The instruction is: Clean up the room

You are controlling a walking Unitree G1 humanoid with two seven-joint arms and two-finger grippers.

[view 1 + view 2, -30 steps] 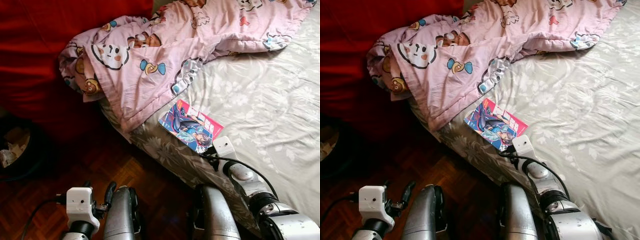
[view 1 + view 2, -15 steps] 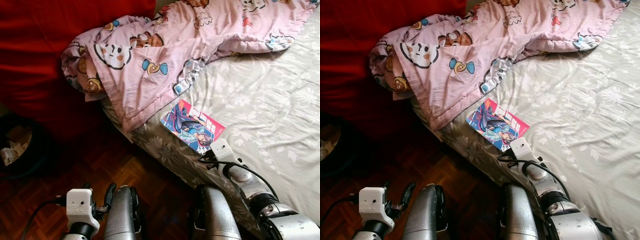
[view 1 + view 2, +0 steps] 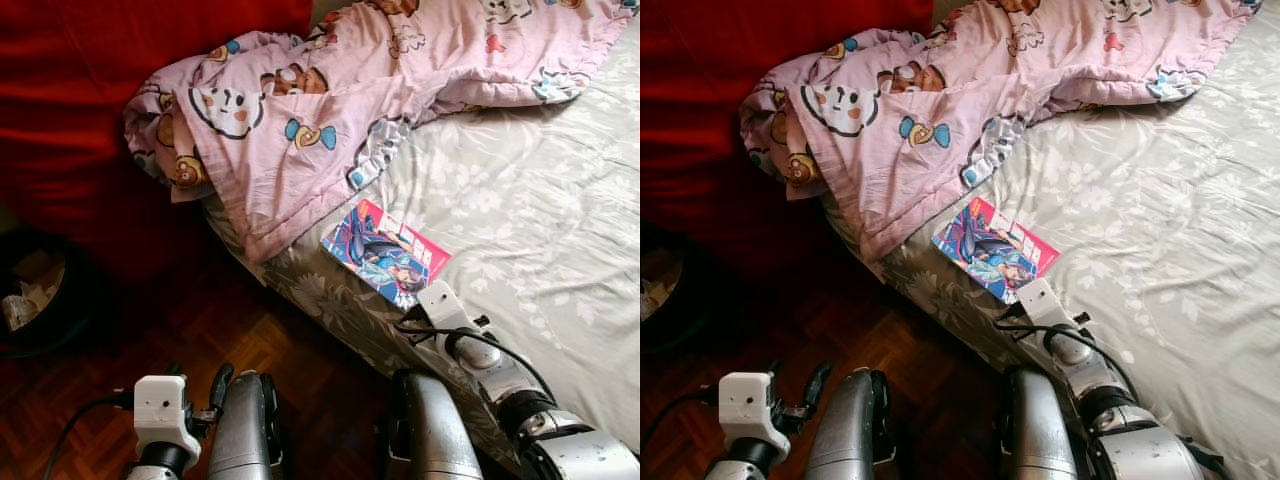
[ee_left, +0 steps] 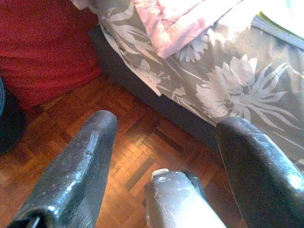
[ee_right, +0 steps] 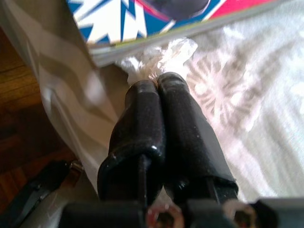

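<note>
One pink cartoon-print blanket (image 3: 330, 110) lies bunched on one bed with a grey floral sheet (image 3: 530, 220). One comic book (image 3: 385, 252) with a colourful illustrated cover rests on the sheet. One dark bin (image 3: 35, 300) holding crumpled paper stands on the wooden parquet floor (image 3: 200, 330). Two robot grippers appear: the left gripper (image 4: 166, 156) and the right gripper (image 5: 159, 88).

a: you see the comic book (image 3: 385, 252)? glossy printed paper cover. the bedsheet (image 3: 520, 210) under it is soft matt cloth with a woven flower pattern.

b: and you have the pink quilt (image 3: 330, 110), padded printed cloth, rumpled. the floor (image 4: 128, 156) is polished wood parquet.

a: your right gripper (image 5: 157, 84) fingers look smooth, slightly shiny black plastic; the left gripper (image 4: 166, 137) ones rougher, grainy.
</note>
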